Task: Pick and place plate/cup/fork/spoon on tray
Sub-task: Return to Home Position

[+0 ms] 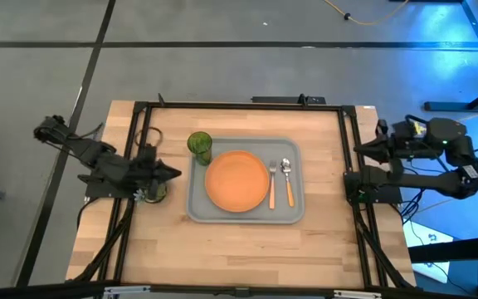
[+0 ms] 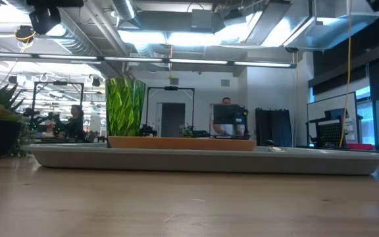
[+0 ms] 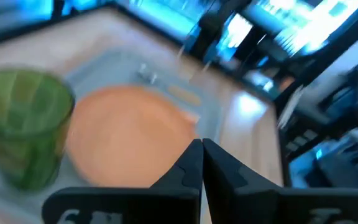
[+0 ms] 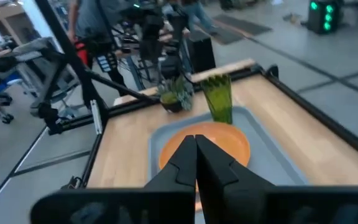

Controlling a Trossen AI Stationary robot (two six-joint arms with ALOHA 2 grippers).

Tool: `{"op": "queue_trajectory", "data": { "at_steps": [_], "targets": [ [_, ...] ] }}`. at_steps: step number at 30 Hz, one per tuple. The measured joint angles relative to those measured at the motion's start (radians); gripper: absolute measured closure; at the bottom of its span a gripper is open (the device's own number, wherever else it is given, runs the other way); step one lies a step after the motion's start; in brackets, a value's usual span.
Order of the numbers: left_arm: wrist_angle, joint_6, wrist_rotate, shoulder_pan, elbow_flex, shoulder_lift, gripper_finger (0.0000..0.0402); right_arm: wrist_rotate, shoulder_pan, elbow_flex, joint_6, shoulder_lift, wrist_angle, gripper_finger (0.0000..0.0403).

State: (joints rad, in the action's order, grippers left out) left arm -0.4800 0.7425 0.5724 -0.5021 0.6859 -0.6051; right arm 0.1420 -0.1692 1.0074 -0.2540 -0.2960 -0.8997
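The light-grey tray (image 1: 297,209) lies in the middle of the table. On it rest the orange plate (image 1: 236,181), the green cup (image 1: 200,146) standing at its far left corner, and the fork (image 1: 272,184) and spoon (image 1: 287,179) side by side to the right of the plate. My left gripper (image 1: 175,173) hovers just off the tray's left rim, shut (image 3: 202,152) and holding nothing. My right gripper (image 1: 359,148) is drawn back at the table's right edge, shut (image 4: 196,146) and holding nothing.
A small potted plant (image 1: 154,193) stands on the table right under my left gripper, beside the tray's left rim. A black frame (image 1: 239,105) runs round the tabletop. Bare wood lies between the tray and the near edge (image 1: 239,257).
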Motion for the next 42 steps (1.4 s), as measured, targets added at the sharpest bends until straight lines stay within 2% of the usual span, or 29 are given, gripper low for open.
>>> {"op": "queue_trajectory", "data": {
  "at_steps": [4,15,24,28,29,35,42],
  "targets": [
    [0.138,-0.115,0.052,-0.017,-0.102,0.129,0.0401,0.019,0.000,0.000,0.031,0.042,0.023,0.0400],
    [0.363,-0.371,0.053,-0.022,-0.315,0.419,0.0401,0.039,0.000,0.000,0.028,0.094,0.018,0.0400],
    [0.674,-0.500,-0.092,-0.022,-0.575,0.604,0.0402,0.038,-0.001,0.000,0.025,0.095,0.019,0.0400],
    [0.903,-0.595,-0.176,-0.022,-0.677,0.602,0.0402,0.038,-0.001,0.000,0.023,0.095,0.023,0.0400],
    [0.917,-0.610,-0.196,-0.022,-0.678,0.602,0.0401,0.040,-0.001,0.000,0.023,0.095,0.028,0.0400],
    [0.916,-0.624,-0.252,-0.022,-0.678,0.600,0.0401,0.108,-0.001,-0.038,0.016,0.095,0.134,0.0400],
    [0.869,-0.622,-0.383,-0.022,-0.678,0.600,0.0401,0.215,-0.001,-0.230,-0.003,0.095,0.298,0.0400]
  ]
}}
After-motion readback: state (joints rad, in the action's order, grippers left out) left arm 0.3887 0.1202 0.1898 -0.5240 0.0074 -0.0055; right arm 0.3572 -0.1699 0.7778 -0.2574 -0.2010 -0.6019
